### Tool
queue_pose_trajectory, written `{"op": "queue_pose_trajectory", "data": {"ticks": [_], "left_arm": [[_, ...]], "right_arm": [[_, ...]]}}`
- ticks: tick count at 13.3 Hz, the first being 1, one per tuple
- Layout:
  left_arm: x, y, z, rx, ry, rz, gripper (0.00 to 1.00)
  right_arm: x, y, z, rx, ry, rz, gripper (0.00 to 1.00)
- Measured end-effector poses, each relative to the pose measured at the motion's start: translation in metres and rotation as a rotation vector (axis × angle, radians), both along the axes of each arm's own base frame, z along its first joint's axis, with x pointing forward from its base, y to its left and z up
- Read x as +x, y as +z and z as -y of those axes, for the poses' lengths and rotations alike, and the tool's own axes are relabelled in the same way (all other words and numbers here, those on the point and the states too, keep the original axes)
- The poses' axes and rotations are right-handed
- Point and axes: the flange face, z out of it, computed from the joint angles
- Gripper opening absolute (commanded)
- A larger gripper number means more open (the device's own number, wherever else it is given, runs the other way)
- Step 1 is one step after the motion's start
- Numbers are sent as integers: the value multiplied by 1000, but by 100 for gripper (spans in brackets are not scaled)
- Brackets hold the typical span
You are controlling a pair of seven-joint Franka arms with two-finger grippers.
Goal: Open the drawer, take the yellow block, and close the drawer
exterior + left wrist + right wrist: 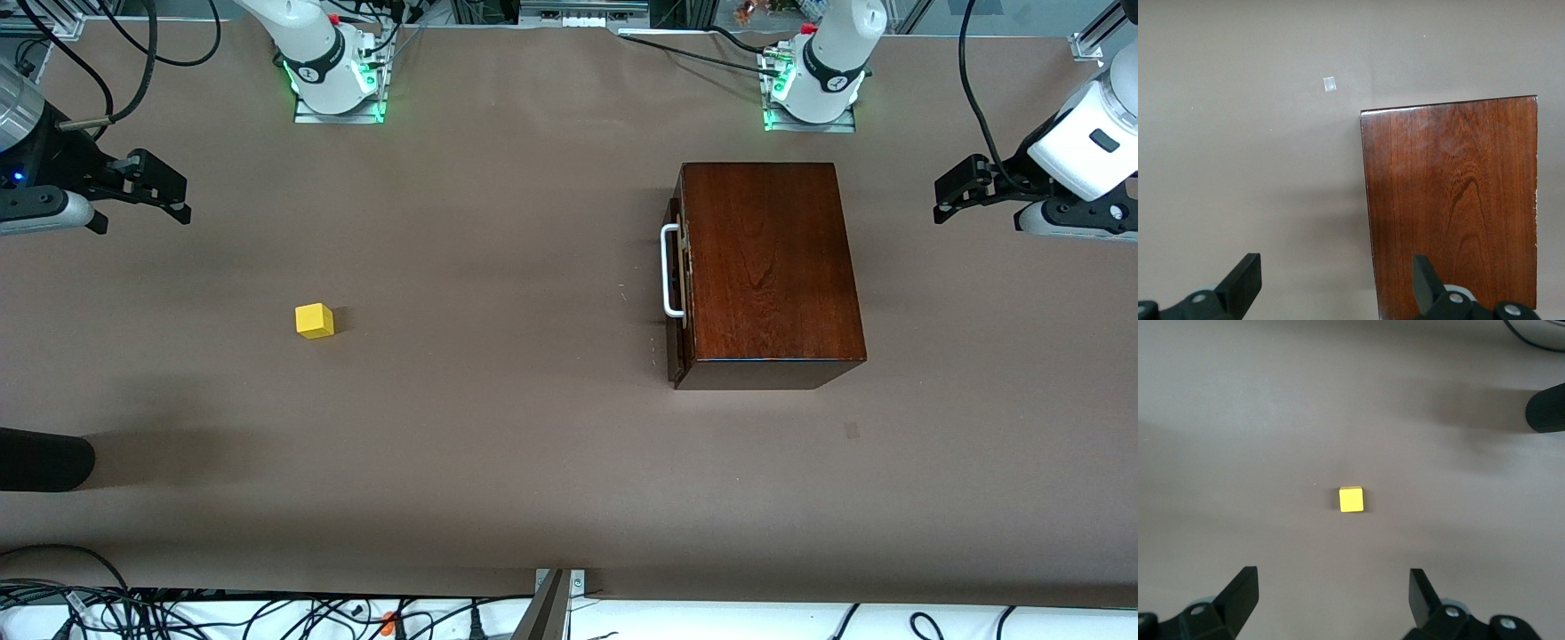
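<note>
A: While waiting wide-jawed above the table's end, right gripper [182, 209]; yellow block [315, 321] on the table toward five o'clock.

B: Left gripper [944, 197] likewise raised, wide-jawed; drawer [676, 293] shut toward eight o'clock.

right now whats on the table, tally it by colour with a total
Yellow: 1, the yellow block, toward the right arm's end of the table.
Dark reddish-brown: 1, the wooden box, its drawer nearly shut.
White: none, just the loop handle on the drawer front.
Above the table: the right gripper and left gripper, both open and waiting.
Total: 2
</note>
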Motion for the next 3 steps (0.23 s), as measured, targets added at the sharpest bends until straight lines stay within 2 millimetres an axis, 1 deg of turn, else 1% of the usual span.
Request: {"op": "queue_pose_trajectory", "data": {"ticks": [3], "left_arm": [[0,0,-1,0,2,3,100]], "right_arm": [[0,0,0,0,0,0,100]]}}
